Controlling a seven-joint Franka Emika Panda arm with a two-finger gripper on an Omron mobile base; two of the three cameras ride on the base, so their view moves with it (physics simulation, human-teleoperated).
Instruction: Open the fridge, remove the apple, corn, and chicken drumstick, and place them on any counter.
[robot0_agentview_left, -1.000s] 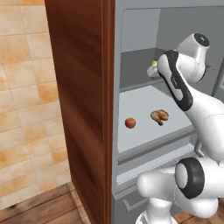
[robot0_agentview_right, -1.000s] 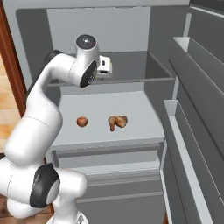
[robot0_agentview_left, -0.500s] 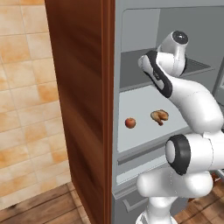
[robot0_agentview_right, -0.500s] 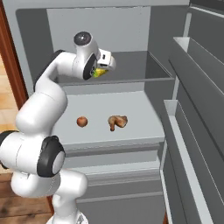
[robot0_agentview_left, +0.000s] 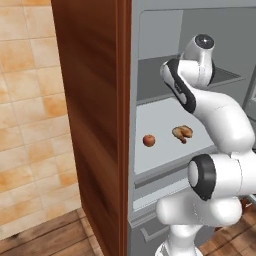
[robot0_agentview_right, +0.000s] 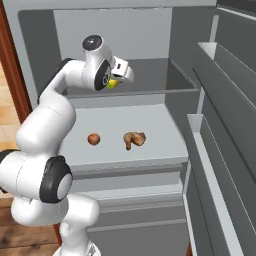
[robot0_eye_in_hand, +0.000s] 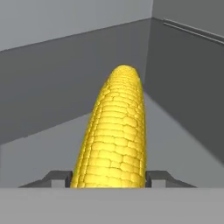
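Fridge (robot0_agentview_right: 200, 120) open, hand (robot0_eye_in_hand: 109, 178) clenched on corn (robot0_eye_in_hand: 114, 131) at upper shelf, apple (robot0_agentview_right: 93, 139) and chicken drumstick (robot0_agentview_right: 134, 139) left inside, nothing on surface yet.

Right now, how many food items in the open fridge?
3. The corn is in the gripper at upper-shelf level; the apple and chicken drumstick lie apart on the shelf below. The drawer may hide more.
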